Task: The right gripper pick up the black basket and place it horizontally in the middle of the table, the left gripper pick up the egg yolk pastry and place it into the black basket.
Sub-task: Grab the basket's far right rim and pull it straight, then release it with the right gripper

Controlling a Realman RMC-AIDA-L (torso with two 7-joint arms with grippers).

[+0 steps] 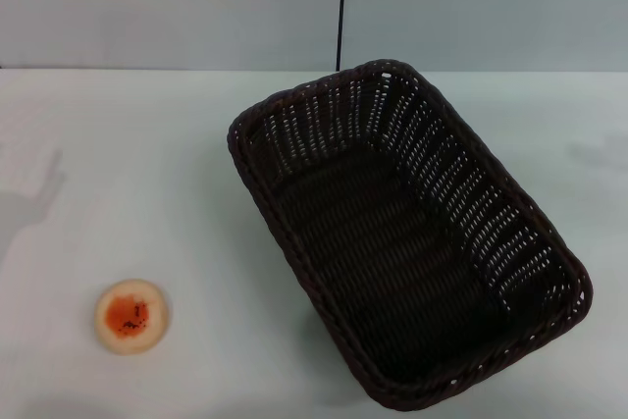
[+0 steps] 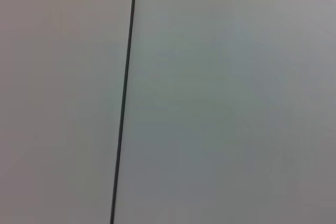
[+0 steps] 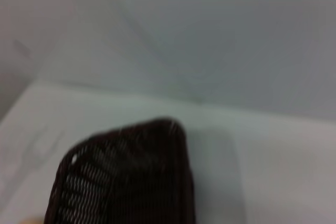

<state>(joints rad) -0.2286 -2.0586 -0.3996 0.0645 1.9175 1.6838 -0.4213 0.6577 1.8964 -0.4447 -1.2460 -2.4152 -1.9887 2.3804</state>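
A: What does the head view carry?

B: The white table (image 1: 147, 174), and on it the black basket (image 1: 407, 233), its long side running on a slant from the far middle toward the near right edge. Inside it only dark weave shows. The egg yolk pastry (image 1: 131, 316) sits on the bare tabletop well apart from the basket, toward the near left, orange patch facing up.

A: And the grippers?

B: Neither the left gripper nor the right gripper itself appears in any view, though the left one, going by its shadow, is open; how the right one's fingers stand cannot be told, and nothing can be placed against them. A faint shadow lies on the table's far left.

A: What does a wrist camera add?

B: The right wrist view looks at one rounded corner of the basket (image 3: 131, 177) from close by, blurred, with the tabletop (image 3: 273, 161) beyond it and a pale wall (image 3: 236, 35) behind. The pastry's edge just shows at the bottom left of that view. The left wrist view shows only that wall (image 2: 226, 98), split by a thin dark vertical seam (image 2: 123, 98); no table, basket or pastry.

A: The room?

B: The head view shows the same pale wall (image 1: 167, 7) and seam (image 1: 340, 7), rising behind the table's far edge.
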